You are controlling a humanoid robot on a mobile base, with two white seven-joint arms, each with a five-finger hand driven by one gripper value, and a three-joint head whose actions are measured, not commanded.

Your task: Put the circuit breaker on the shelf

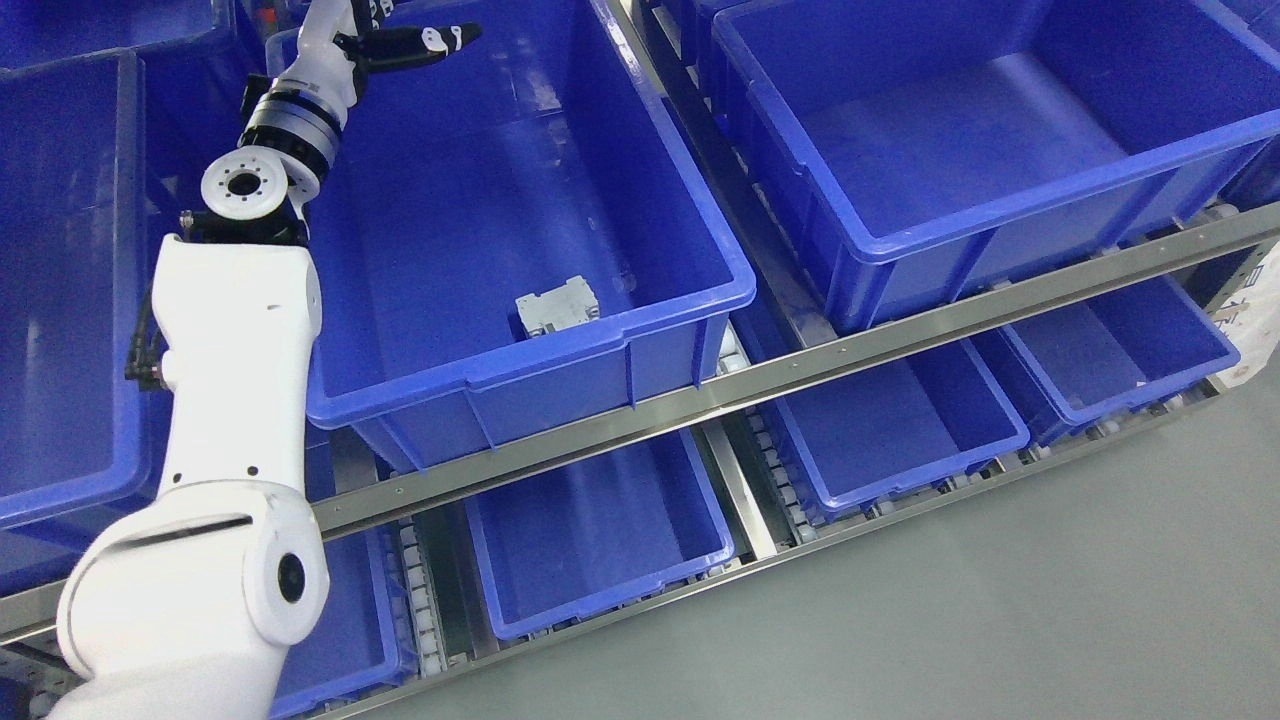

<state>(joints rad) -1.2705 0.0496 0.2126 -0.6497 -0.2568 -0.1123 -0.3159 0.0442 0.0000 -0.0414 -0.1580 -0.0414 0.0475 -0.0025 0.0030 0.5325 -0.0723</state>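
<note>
So the left hand (400,40) is up at the far end of the middle bin (640,330), hovering over its back left corner with the arm (235,350) stretching up from the lower left. Fingers (445,38) are black with pale tips, stretched out loosely toward the right, and they're not pinching anything. The breaker (557,305) is well away from the fingers, down at the near end of that same bin, lying on the floor just beside the front wall. It's a small grey-white block, a bit skewed relative to the wall. Off to the right of the fingers is another big bin (900,240) on the same shelf level, past a metal divider. Below the front rail (700,400) there's a lower row of smaller bins (600,540).
</note>
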